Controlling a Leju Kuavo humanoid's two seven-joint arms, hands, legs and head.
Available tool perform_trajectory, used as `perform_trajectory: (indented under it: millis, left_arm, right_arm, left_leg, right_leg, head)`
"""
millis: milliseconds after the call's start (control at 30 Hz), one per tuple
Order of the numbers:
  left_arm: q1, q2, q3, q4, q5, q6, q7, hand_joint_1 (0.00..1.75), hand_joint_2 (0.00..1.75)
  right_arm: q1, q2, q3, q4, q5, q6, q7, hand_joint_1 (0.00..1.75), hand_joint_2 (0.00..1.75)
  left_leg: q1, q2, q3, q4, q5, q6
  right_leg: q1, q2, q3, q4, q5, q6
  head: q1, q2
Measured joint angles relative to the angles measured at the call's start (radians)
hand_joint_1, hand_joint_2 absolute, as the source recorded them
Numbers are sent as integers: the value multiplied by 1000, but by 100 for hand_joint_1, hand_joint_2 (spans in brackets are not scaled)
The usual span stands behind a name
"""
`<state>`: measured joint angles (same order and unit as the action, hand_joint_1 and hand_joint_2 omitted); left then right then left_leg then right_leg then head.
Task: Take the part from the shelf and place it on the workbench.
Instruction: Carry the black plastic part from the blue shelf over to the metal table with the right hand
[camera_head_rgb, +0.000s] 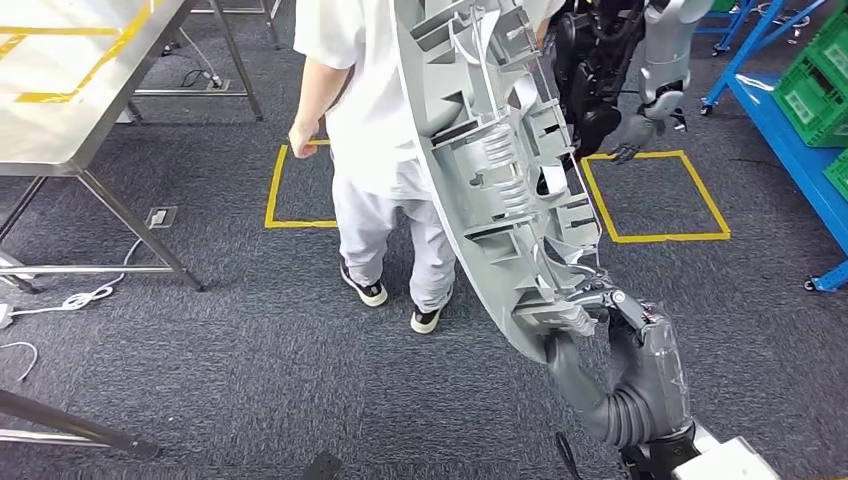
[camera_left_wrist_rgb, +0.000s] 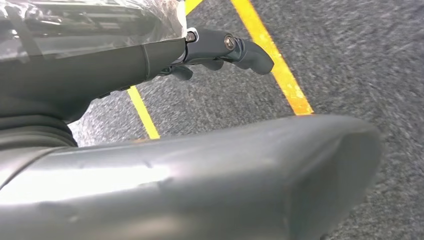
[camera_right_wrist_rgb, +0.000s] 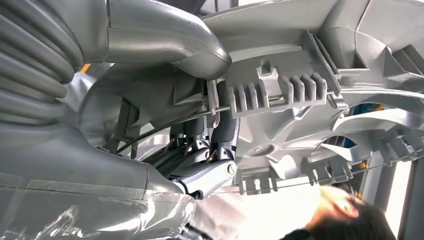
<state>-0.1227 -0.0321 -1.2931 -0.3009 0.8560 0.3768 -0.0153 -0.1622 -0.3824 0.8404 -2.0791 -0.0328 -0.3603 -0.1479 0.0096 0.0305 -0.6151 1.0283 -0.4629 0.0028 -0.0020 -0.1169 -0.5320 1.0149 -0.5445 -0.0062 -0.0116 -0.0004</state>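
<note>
Now the right hand (camera_head_rgb: 640, 345) grips the part (camera_head_rgb: 500, 170) at its lower end — long axis rising up-left; bench (camera_head_rgb: 70, 90) far left. Left hand (camera_left_wrist_rgb: 220, 50) hangs, fingers curled on nothing.

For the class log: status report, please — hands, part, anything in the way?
Right hand grips the grey part, carried upright. Left hand holds nothing, fingers curled. Person stands directly ahead, close to the part.

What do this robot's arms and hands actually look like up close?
The right hand has dark grey fingers, a thick smooth grey thumb and clear plastic film over its back. Its wrist wears a grey ribbed rubber-like cover. The left hand shows dark blue-grey fingers with small silver screws.
</note>
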Motion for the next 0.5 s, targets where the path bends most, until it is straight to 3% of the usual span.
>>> perform_trajectory:
  millis: [33,100,167,200,267,333,400,467,500]
  left_arm:
    - [0,0,0,0,0,0,1,0,175]
    - [-3,1,0,0,-1,0,2,0,175]
    - [-5,1,0,0,-1,0,3,0,175]
    - [-5,2,-1,0,-1,0,3,0,175]
    - [-4,3,-1,0,-3,0,3,0,175]
    - [-5,3,-1,0,-6,0,4,0,175]
    - [-5,2,-1,0,-7,0,4,0,175]
    - [-2,2,-2,0,-8,0,4,0,175]
    - [0,1,-2,0,-8,0,5,0,175]
  right_arm:
    - [0,0,-1,0,0,0,0,175,175]
    - [1,-1,-3,0,0,0,0,175,175]
    - [2,-1,-3,0,0,1,0,175,175]
    - [2,-1,-3,1,0,1,0,175,175]
    - [2,-1,-4,1,0,1,0,175,175]
    - [3,-2,-4,1,0,2,1,175,175]
    - [3,-2,-5,1,0,2,1,175,175]
    - [3,-2,-5,0,0,3,1,175,175]
    - [3,-2,-6,0,0,3,2,175,175]
  left_leg:
    - [2,-12,0,-1,2,5]
    - [3,-35,-1,-3,3,13]
    - [1,-62,-1,-2,3,17]
    - [-1,-77,0,-2,3,18]
    - [-3,-108,1,-2,4,17]
    - [-2,-137,0,-1,6,13]
    - [4,-161,-9,0,10,3]
    - [11,-184,-15,-4,16,-13]
    - [12,-176,-18,-2,14,-18]
  right_leg:
    - [-4,23,-8,21,-17,4]
    - [-8,85,-59,127,-71,6]
    - [-9,108,-127,249,-108,4]
    - [-9,111,-147,273,-102,2]
    - [-9,120,-134,210,-38,-5]
    - [-10,167,-89,86,30,-15]
    - [-9,205,-65,23,49,-18]
    - [-5,194,-61,13,50,-21]
    - [-5,181,-56,5,53,-25]
  head:
    - [2,0]
    - [9,0]
    - [14,0]
    - [15,0]
    - [15,0]
    - [15,0]
    - [15,0]
    - [17,0]
    - [17,0]
